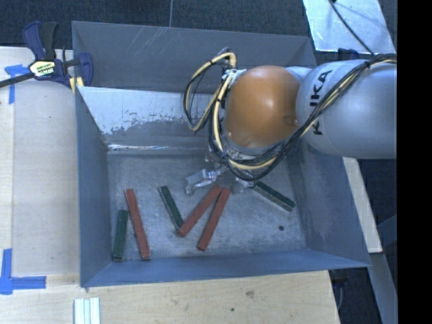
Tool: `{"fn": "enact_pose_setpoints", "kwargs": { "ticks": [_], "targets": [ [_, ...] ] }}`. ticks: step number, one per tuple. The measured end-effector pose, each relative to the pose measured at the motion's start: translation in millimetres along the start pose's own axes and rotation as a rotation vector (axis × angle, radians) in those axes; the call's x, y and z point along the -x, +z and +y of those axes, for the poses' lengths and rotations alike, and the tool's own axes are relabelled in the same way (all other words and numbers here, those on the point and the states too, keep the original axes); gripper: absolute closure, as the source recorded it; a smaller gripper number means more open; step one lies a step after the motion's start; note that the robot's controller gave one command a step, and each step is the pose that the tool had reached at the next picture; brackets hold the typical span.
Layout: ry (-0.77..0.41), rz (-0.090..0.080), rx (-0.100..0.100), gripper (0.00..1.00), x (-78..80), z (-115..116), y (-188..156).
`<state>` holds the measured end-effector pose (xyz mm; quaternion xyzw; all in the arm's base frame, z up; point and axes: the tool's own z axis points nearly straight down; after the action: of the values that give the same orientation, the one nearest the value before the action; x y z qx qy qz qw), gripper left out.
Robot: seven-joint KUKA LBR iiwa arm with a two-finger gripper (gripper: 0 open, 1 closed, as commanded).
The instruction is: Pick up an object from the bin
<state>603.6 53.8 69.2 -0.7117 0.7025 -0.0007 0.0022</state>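
Contents of the bin point(91, 181), grey metal, listed from the left of the frame.

1. leftmost green stick point(119, 235): dark, laid nearly upright in the frame at the lower left of the floor.
2. leftmost red stick point(137, 223): laid just beside item 1, slightly tilted, its upper end leaning left.
3. short green stick point(170, 206): dark, set apart from item 2, left of centre, its lower end near the foot of item 4.
4. middle red stick point(199, 211): laid on a slant at centre, upper end to the right.
5. right red stick point(212, 218): laid close beside item 4 on a similar slant.
6. gripper point(208, 177): placed low in the bin at the upper ends of items 4 and 5. Whether it is apart or together cannot be told, and nothing is seen held in it.
7. orange cover point(260, 106): rounded, ringed by cables, seated above the gripper.
8. rightmost green stick point(275, 196): dark, slanted, laid right of the gripper.
9. arm point(354, 110): silver, entered from the right of the frame.
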Motion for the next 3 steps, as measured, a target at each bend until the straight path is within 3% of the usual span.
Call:
{"fn": "enact_pose_setpoints", "kwargs": {
  "ticks": [1,2,3],
  "targets": [
    [-0.001,-0.001,0.002,1.00,1.2,1,-2],
    [-0.031,0.000,0.000,1.00,1.1,6,-20],
    [0.013,0.001,-0.001,1.00,-26.7,-2,-36]
  ]
}}
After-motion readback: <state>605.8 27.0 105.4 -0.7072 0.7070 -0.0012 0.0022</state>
